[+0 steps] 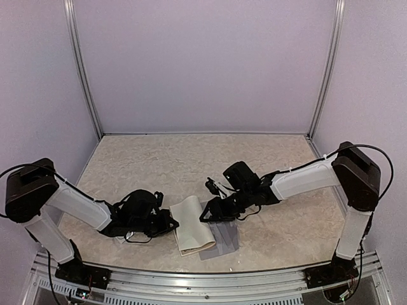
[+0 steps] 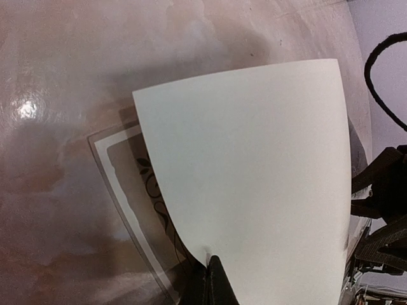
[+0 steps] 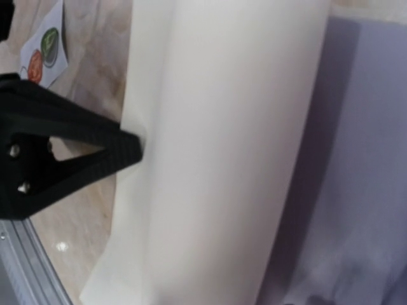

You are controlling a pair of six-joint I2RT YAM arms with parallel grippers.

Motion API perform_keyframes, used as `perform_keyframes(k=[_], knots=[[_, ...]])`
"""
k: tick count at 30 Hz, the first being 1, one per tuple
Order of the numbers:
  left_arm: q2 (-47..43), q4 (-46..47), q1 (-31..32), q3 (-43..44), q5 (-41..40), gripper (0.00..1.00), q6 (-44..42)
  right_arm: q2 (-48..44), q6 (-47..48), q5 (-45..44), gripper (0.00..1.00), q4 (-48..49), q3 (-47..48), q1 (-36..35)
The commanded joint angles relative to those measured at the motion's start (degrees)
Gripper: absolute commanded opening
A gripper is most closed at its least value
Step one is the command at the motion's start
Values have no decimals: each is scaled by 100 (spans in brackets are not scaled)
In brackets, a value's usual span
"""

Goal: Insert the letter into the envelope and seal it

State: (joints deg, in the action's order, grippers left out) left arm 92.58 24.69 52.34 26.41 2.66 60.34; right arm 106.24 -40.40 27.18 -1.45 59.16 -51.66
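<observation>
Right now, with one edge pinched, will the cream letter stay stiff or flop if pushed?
Probably floppy: the cream letter bows while the left fingers pinch one edge. Likely light, since it is just a thin sheet. It may slide easily over the grey envelope beneath.

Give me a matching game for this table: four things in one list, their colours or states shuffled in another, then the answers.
Things:
1. letter sheet
2. envelope
3. sticker card
4. left gripper

Colours or states:
A. grey, lying flat on the table
B. pinched shut on the sheet's edge
C. cream, bowed into a curve
D. white, with round stickers

Pairs: 1-C, 2-A, 3-D, 4-B.
</observation>
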Motion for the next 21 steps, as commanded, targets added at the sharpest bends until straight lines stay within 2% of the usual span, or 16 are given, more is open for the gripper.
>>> perform_keyframes(k=[1,11,16,19,21], knots=[[36,-757,65,-230,-104,0,1,307,-168,547,46,613,-58,94],[-62,-685,84,-321,-98,0,18,679,-389,1100,33,1077,-18,98],[-111,-676,84,-328,-111,0,-19,745,-462,1255,19,1240,-16,111],[-183,-682,83,-332,-152,0,-91,661,-438,1259,3,1301,-33,125],[-429,-849,82,-327,-243,0,-166,537,-363,1238,0,1278,-43,129]])
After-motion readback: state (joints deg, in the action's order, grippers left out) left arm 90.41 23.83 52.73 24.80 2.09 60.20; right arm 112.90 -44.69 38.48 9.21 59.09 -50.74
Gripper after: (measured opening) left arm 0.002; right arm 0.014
